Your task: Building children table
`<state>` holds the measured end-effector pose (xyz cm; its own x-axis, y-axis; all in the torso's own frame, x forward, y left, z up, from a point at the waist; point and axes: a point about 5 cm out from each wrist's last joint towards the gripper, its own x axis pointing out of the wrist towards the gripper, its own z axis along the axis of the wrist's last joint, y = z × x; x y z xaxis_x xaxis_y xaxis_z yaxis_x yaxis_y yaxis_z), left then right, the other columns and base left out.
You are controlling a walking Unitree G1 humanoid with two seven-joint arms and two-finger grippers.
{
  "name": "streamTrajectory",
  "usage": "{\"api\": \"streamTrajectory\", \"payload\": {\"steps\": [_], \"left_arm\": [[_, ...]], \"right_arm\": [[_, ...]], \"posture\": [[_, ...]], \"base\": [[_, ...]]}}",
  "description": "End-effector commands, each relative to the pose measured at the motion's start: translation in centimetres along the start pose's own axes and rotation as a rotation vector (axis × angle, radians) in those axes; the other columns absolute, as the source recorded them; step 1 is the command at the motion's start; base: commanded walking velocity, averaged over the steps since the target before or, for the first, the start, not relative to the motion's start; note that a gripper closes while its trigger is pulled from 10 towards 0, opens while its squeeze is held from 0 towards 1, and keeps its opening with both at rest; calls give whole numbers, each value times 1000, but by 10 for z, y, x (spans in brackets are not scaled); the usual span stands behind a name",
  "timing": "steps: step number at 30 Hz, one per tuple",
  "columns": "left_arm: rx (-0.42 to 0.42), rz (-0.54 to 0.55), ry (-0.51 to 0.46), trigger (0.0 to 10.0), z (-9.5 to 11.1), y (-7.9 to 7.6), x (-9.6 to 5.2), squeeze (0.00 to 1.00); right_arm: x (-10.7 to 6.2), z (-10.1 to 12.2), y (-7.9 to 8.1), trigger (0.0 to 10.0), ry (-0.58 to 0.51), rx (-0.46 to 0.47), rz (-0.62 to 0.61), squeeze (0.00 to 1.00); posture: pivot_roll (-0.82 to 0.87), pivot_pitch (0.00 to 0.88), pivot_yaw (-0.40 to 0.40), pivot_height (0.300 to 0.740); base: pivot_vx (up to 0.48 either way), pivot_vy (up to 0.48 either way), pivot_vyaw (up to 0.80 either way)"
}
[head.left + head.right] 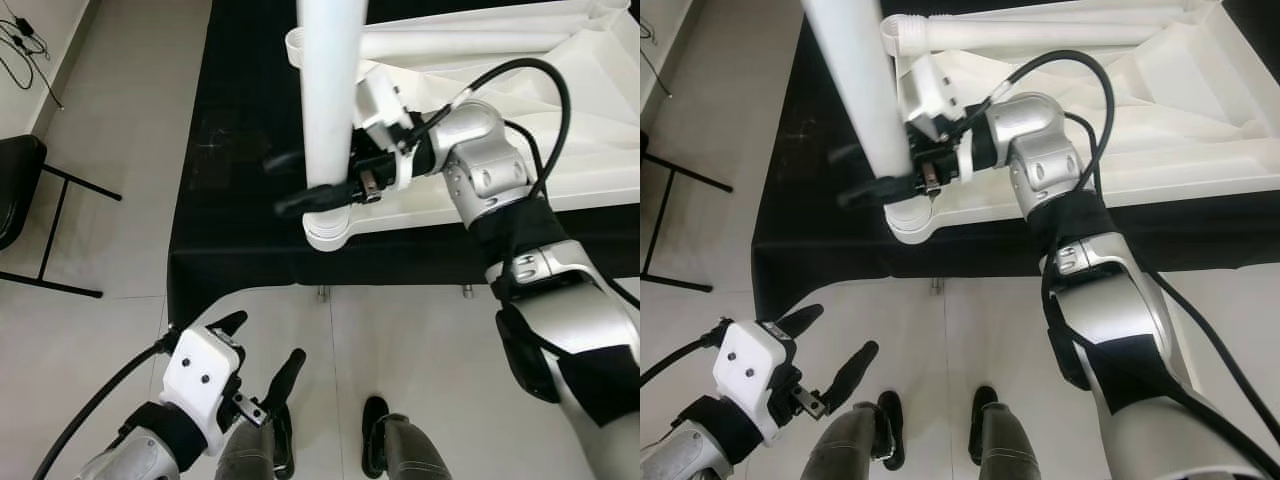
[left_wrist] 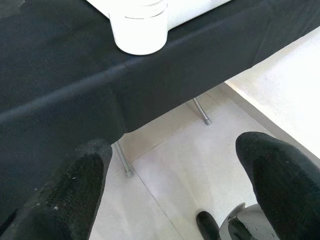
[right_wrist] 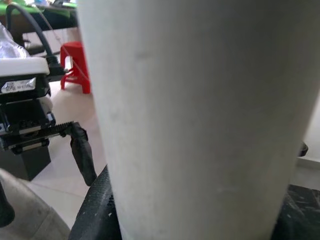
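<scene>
The right claw [image 1: 318, 182] grips a white leg [image 1: 330, 90] between its 2 fingers, holding it upright over the corner socket [image 1: 330, 228] of the white tabletop [image 1: 560, 160] on the black desk [image 1: 240, 150]. The left claw [image 1: 262, 352] hangs wide and empty above the floor [image 1: 110, 250].

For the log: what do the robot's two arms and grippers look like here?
Both arms are silver metal with black padded bands and loose black cables. The left gripper has a white boxy housing with two dark dots and two long black fingers. The right gripper has a similar white housing and black fingers.
</scene>
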<state>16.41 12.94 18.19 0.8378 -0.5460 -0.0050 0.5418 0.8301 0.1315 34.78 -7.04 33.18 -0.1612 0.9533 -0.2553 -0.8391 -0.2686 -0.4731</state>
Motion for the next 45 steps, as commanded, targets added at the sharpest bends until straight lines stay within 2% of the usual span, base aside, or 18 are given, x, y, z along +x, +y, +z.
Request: {"api": "streamTrajectory", "payload": {"steps": [1, 4, 9, 13, 15, 20, 30, 31, 32, 33, 35, 37, 38, 39, 42, 43, 45], "left_arm": [[-13, 2, 20, 10000, -5, -1, -1, 0], [-12, 3, 20, 10000, -5, -1, -1, 0], [-11, 7, 16, 10000, -5, -1, -1, 0], [-13, 7, 14, 10000, -5, -1, -1, 0], [-15, 7, 11, 10000, -4, -2, 0, 0], [-16, 8, 10, 10000, -4, -2, 0, 0], [-23, 6, 7, 10000, -5, -3, 0, 0], [-25, 4, 7, 10000, -5, -3, 0, 0], [-25, 4, 7, 10000, -5, -3, 0, 0], [-29, 2, 9, 10000, -6, -4, 0, 0], [-29, 2, 9, 10000, -6, -4, 0, 0], [-30, 1, 10, 10000, -6, -5, -1, 0], [-31, 2, 11, 10000, -6, -5, -1, 0], [-31, 2, 11, 10000, -6, -5, -1, 0], [-30, 3, 14, 10000, -7, -4, -3, 0], [-30, 3, 14, 10000, -7, -4, -3, 0], [-28, 5, 15, 10000, -7, -3, -3, 0]], "right_arm": [[14, -21, 9, 10000, 51, 78, 81, 0], [18, -22, 7, 10000, 63, 66, 81, 0], [28, -21, -3, 10000, 60, 85, 0, 0], [31, -23, -9, 10000, 71, 94, -95, 0], [34, -26, -14, 10000, 87, 112, -194, 0], [35, -29, -18, 10000, 94, 127, -278, 0], [24, -43, -22, 10000, 110, 196, -489, 0], [20, -47, -23, 10000, 116, 210, -548, 0], [20, -47, -23, 10000, 116, 210, -548, 0], [12, -56, -22, 10000, 119, 255, -711, 0], [12, -56, -22, 10000, 119, 255, -711, 0], [8, -65, -17, 10000, 130, 288, -818, 0], [11, -73, -9, 10000, 141, 322, -900, 0], [11, -73, -9, 10000, 141, 322, -900, 0], [17, -89, 17, 10000, 182, 362, -1112, 0], [17, -89, 17, 10000, 182, 362, -1112, 0], [23, -93, 27, 10000, 208, 361, -1181, 0]], "posture": [[95, 411, 72, 740], [97, 412, 69, 740], [95, 411, 67, 740], [89, 416, 64, 740], [89, 418, 63, 740], [88, 417, 63, 740], [77, 409, 61, 740], [73, 403, 62, 740], [73, 403, 62, 740], [75, 395, 62, 740], [75, 395, 62, 740], [75, 390, 62, 740], [74, 386, 60, 740], [74, 386, 60, 740], [74, 380, 60, 740], [74, 380, 60, 740], [77, 382, 64, 740]], "base": [[0, 0, 0], [0, 0, 0], [0, 0, 0], [0, 0, 0], [0, 0, 0], [0, 0, 0], [0, 0, 0], [0, 0, 0], [0, 0, 0], [0, 0, 0], [0, 0, 0], [0, 0, 0], [0, 0, 0], [0, 0, 0], [0, 0, 0], [0, 0, 0], [0, 0, 0]]}}
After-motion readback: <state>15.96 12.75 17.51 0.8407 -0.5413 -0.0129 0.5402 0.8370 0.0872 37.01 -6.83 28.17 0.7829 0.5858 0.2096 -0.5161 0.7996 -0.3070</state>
